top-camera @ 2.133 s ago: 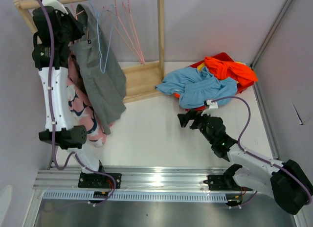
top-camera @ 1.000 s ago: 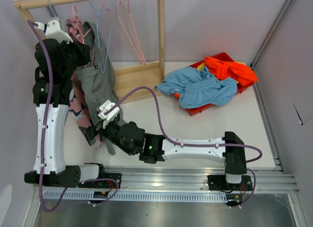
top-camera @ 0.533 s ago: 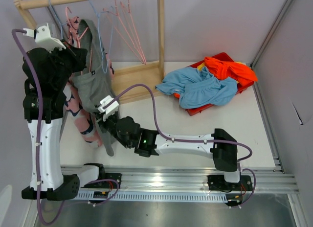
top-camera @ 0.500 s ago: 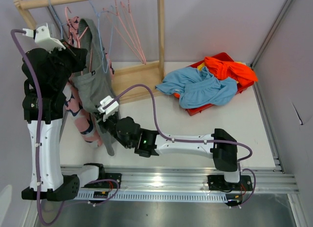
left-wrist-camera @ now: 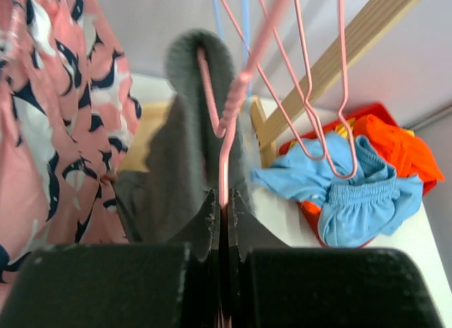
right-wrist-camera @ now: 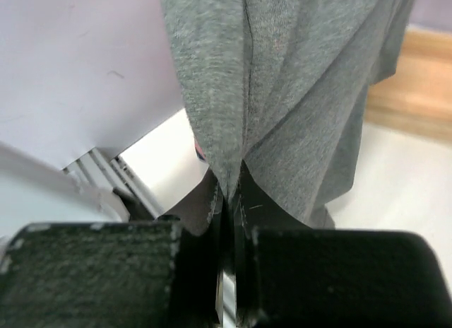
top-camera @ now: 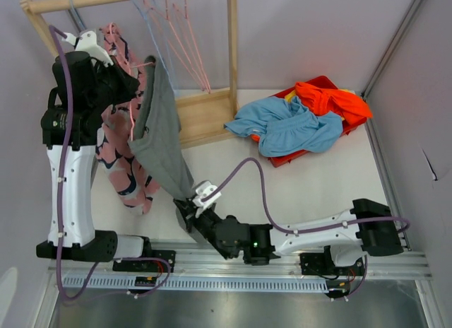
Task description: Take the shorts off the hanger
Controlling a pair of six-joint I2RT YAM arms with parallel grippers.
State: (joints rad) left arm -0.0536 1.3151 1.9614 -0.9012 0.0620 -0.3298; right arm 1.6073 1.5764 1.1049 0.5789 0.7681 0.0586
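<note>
The soft grey knit shorts (top-camera: 157,130) hang in long folds from a thin pink wire hanger (left-wrist-camera: 224,130) at ten o'clock in the top view. The left hand (left-wrist-camera: 221,208) is pinched together on the hanger's wire. The right hand (right-wrist-camera: 229,197) is clamped on the shorts' lower hem. A pink patterned garment (top-camera: 116,155) crowds them at nine o'clock, beside the wooden rack (top-camera: 205,116). Crumpled blue cloth (top-camera: 286,126) lies at two o'clock in the red bin.
</note>
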